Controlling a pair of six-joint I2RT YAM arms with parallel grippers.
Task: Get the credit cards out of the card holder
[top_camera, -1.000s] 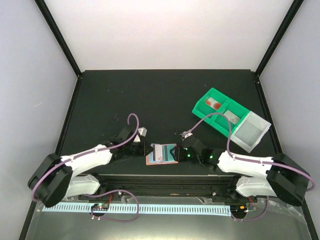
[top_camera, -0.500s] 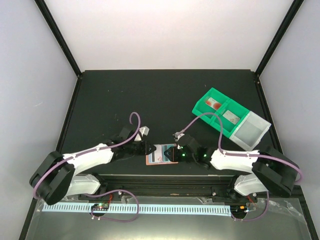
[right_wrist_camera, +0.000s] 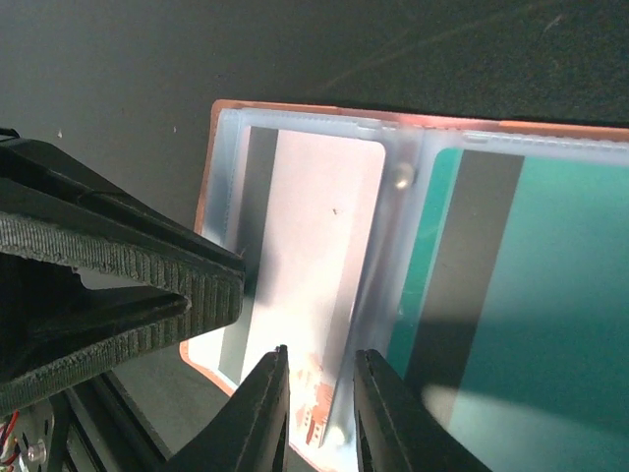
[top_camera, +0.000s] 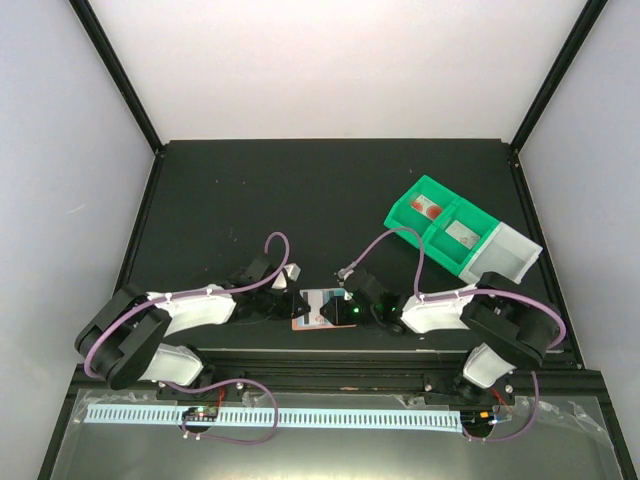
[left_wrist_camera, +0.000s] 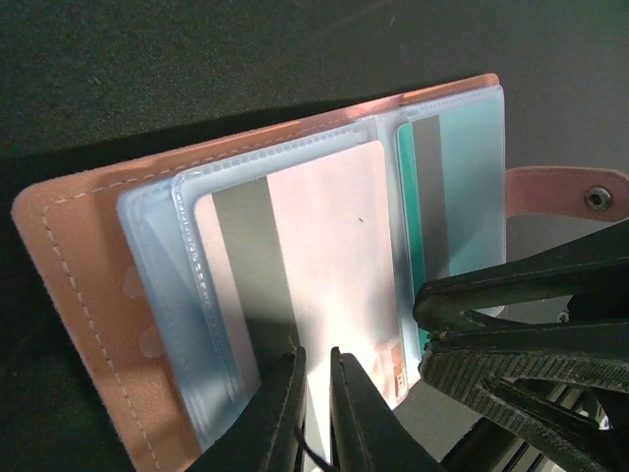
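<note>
Card holder (top_camera: pixel 322 308) lies open at the near edge of the table (top_camera: pixel 300 190), in the middle, between the two arms. Two cards show, both inside clear sleeves: pale striped card (left_wrist_camera: pixel 324 256) on the left, teal card (right_wrist_camera: pixel 550 295) on the right.

Left gripper (left_wrist_camera: pixel 313 393): fingers pressed almost together at the pale card's near edge; cannot tell if they pinch anything.

Right gripper (right_wrist_camera: pixel 319 393): jaws narrowly apart over the sleeve fold; grip unclear.

Judgement: extraction barely begun. Every visible card is left to pull.

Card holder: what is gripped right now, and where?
Left end effector is over the pale card, in its sleeve, at the near edge. Right end effector straddles that edge; grip unclear.
</note>
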